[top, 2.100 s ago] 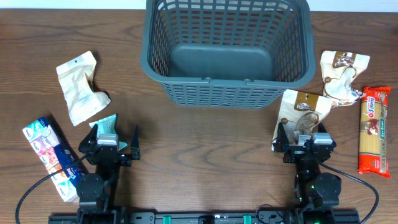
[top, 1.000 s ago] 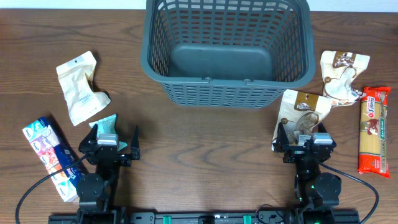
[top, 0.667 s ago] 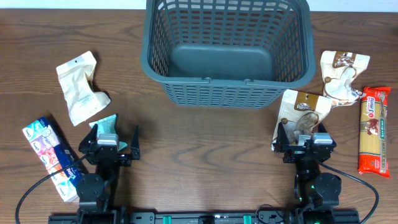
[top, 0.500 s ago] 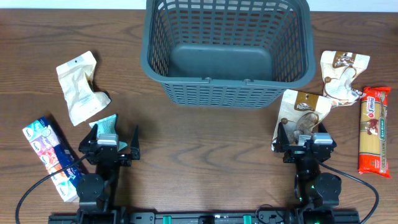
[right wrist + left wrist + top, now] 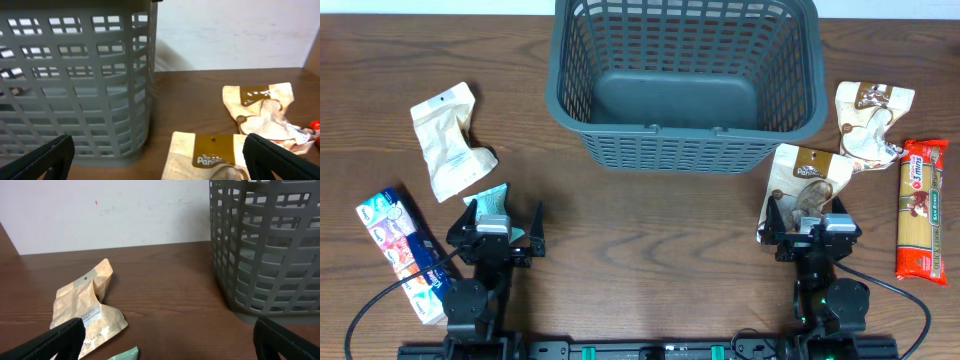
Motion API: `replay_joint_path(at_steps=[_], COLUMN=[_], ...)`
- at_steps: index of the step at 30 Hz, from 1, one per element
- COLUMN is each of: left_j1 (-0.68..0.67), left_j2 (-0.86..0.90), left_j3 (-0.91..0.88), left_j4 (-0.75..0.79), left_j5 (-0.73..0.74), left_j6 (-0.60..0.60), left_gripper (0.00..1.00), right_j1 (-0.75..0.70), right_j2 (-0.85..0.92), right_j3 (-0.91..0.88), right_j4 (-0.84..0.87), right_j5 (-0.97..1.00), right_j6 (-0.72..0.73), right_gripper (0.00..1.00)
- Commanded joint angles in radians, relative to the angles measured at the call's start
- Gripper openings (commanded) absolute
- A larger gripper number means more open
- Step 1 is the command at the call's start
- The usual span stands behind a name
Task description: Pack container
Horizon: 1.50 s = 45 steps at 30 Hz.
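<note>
**Six packets out on the table, none in the basket**

Both arms sit low at the near edge. The left gripper (image 5: 496,222) and the right gripper (image 5: 807,215) each have their fingers spread wide, with nothing between them.

I judge the step in hand to be the first pick. The right side looks like the easy start. The cream-and-brown pouch (image 5: 810,175) lies just ahead of that gripper, and in the wrist view its far end shows between the two fingers (image 5: 40,160).

To do it well, I would come down on the flat body of the pouch, not its crumpled top. I would then close firmly and lift high before crossing, since a low carry could snag the lattice wall.

The container (image 5: 680,150) stands at the far middle of the table, upright and empty. It is ahead of both grippers and between them: forward and to the right of the left one, forward and to the left of the right one. Neither touches it.
</note>
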Motion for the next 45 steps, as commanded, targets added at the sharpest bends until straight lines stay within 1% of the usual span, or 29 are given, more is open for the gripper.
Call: replay_joint_path(at_steps=[1, 3, 4, 7, 9, 12, 15, 19, 22, 24, 27, 31, 34, 36, 40, 45], left_j1=[-0.003, -0.003, -0.003, -0.003, -0.003, -0.003, -0.003, -0.003, -0.003, -0.003, -0.003, -0.003, -0.003, -0.003, -0.003, -0.003], left_j2=[-0.009, -0.009, -0.009, -0.009, -0.009, -0.008, -0.008, -0.008, -0.008, -0.008, -0.008, -0.008, -0.008, -0.008, -0.008, -0.008], left_j3=[-0.023, -0.023, -0.023, -0.023, -0.023, -0.023, -0.023, -0.023, -0.023, -0.023, -0.023, -0.023, -0.023, -0.023, -0.023, -0.023], left_j4=[-0.013, -0.011, -0.011, -0.012, -0.021, -0.023, -0.023, -0.023, -0.023, -0.023, -0.023, -0.023, -0.023, -0.023, -0.022, -0.022], left_j5=[0.023, 0.024, 0.024, 0.024, 0.013, -0.006, -0.006, -0.006, -0.006, -0.006, -0.006, -0.006, -0.006, -0.006, -0.006, -0.006], left_j6=[0.006, 0.0, -0.029, -0.093, -0.092, -0.092, -0.092, -0.092, -0.092, -0.092, -0.092, -0.092, -0.092, -0.092, -0.092, -0.092], left_gripper=[0.99, 0.99, 0.99, 0.99, 0.99, 0.99, 0.99, 0.99, 0.99, 0.99, 0.99, 0.99, 0.98, 0.99, 0.99, 0.99], right_j1=[-0.005, -0.006, -0.008, -0.038, -0.067, -0.113, -0.143, -0.152, -0.152, -0.156, -0.168, -0.205, -0.237, -0.249, -0.251, -0.251], right_j2=[-0.006, 0.002, 0.013, 0.096, 0.176, 0.328, 0.488, 0.688, 0.8, 0.85, 0.927, 1.04, 1.147, 1.214, 1.323, 1.365], right_j3=[0.03, 0.085, 0.122, 0.301, 0.429, 0.674, 0.909, 1.192, 1.38, 1.457, 1.524, 1.532, 1.532, 1.531, 1.526, 1.442], right_j4=[0.004, -0.023, -0.05, -0.18, -0.28, -0.503, -0.738, -1.029, -1.233, -1.318, -1.437, -1.493, -1.472, -1.432, -1.341, -1.191], right_j5=[-0.018, -0.017, -0.014, -0.013, -0.014, -0.055, -0.089, -0.192, -0.257, -0.197, -0.026, 0.051, 0.051, 0.059, 0.066, 0.068], right_j6=[0.082, 0.081, 0.081, 0.072, 0.035, -0.006, -0.013, -0.013, -0.012, 0.026, 0.096, 0.096, 0.077, 0.05, 0.039, 0.021], right_gripper=[0.99, 0.99, 0.99, 0.99, 0.99, 0.99, 0.99, 0.99, 0.99, 0.99, 0.99, 0.99, 0.99, 0.99, 0.99, 0.99])
